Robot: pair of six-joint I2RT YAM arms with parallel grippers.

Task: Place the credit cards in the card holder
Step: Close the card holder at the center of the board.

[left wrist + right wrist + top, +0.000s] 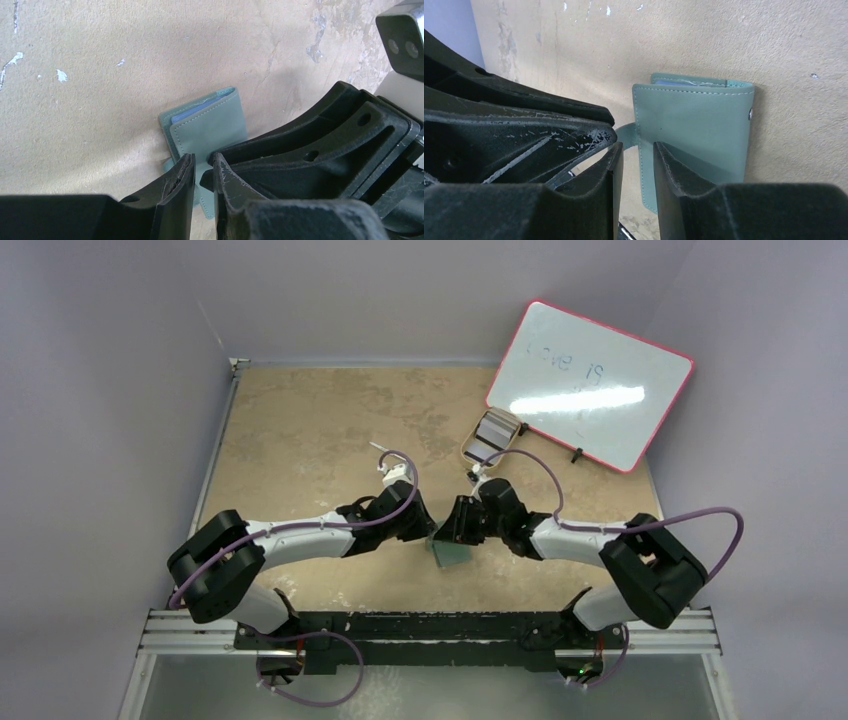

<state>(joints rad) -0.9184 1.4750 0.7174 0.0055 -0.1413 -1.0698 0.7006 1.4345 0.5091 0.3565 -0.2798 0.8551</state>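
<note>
A worn tan desk (pixel 300 440) sits boxed in by pale lilac walls (pixel 100 390). Near its front edge, between my two wrists, is the small flat grey-green folding card holder (pixel 452 552), stitched along its edges. Its front cover stands a little off the back, baring a strip of pale blue inside, and a short strap sticks out at one side.

My left end effector (pixel 202 167) is at its left edge, fingers a narrow slit apart with green showing in the slit. I cannot tell whether they pinch the holder or only stand above it. My right end effector (pixel 636 155) faces it from the opposite side, jaws slightly wider, with the cover's edge in the gap. There too I cannot tell if anything is gripped.

Well apart, toward the far right, the greyish-white, dark-banded plastic credit cards (pixel 492 433) lie stacked in a beige oval tray (pixel 467 450), just beside a pink-edged whiteboard (pixel 590 385) lying askew.
</note>
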